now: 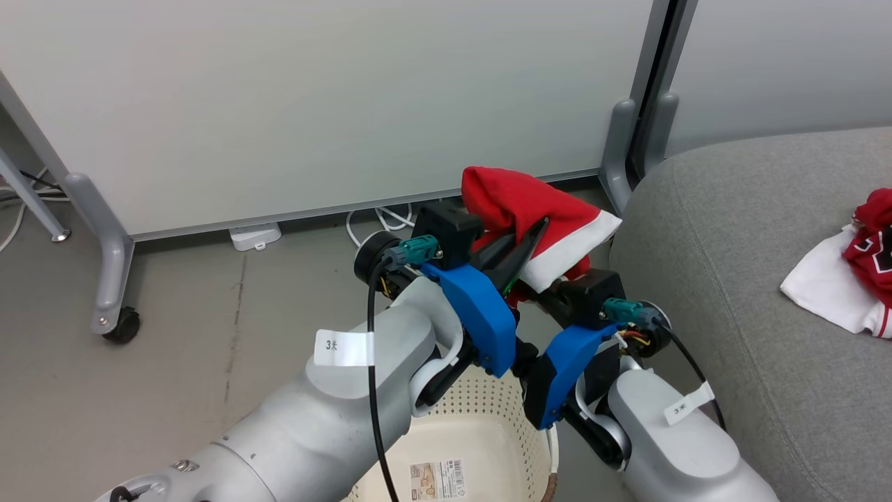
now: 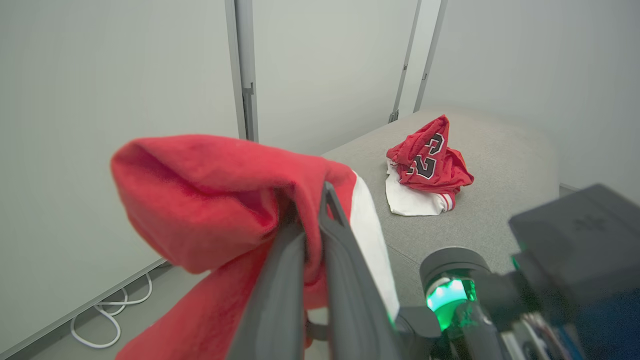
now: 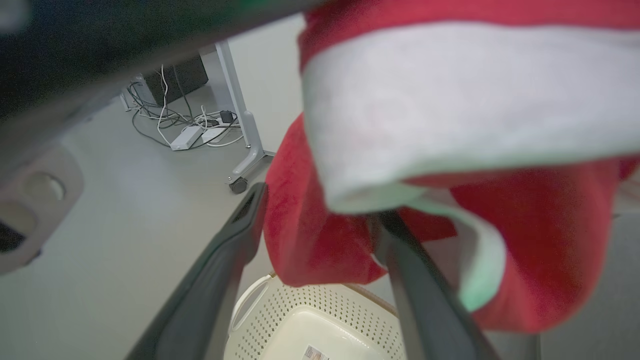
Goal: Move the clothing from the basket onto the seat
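Overall, pale partition panels [image 1: 313,104] stand on wheeled feet across the back of the scene, on a grey floor [image 1: 209,314].

1. Seat. The grey seat [image 1: 732,279] occupies the right of the head view, its rounded edge close to the partition foot.
2. Arms. Both pale forearms rise from the bottom edge of the head view and meet above the basket.
3. Basket. The cream basket [image 1: 481,411] stands on the floor under the arms, just beside the seat. A barcode label [image 1: 435,477] lies on its inner bottom.
4. Held item. A red garment [image 1: 512,199] with a white band is lifted in the air above the basket, touching neither basket nor seat.
5. Left hand. The left hand [image 1: 535,233] has its two dark fingers together, clamped on a fold of the red garment. The cloth drapes over both sides of the fingers in the left wrist view.
6. Right hand. The right hand [image 3: 320,207] has its fingers apart. A hanging fold of the red garment sits in the gap between them.
7. Placed items. A red jersey [image 1: 871,244] with black-and-white lettering lies crumpled on a white cloth piece [image 1: 826,289], both on the seat, well apart from the hands.
8. White cables [image 1: 390,219] lie on the floor at the partition base.
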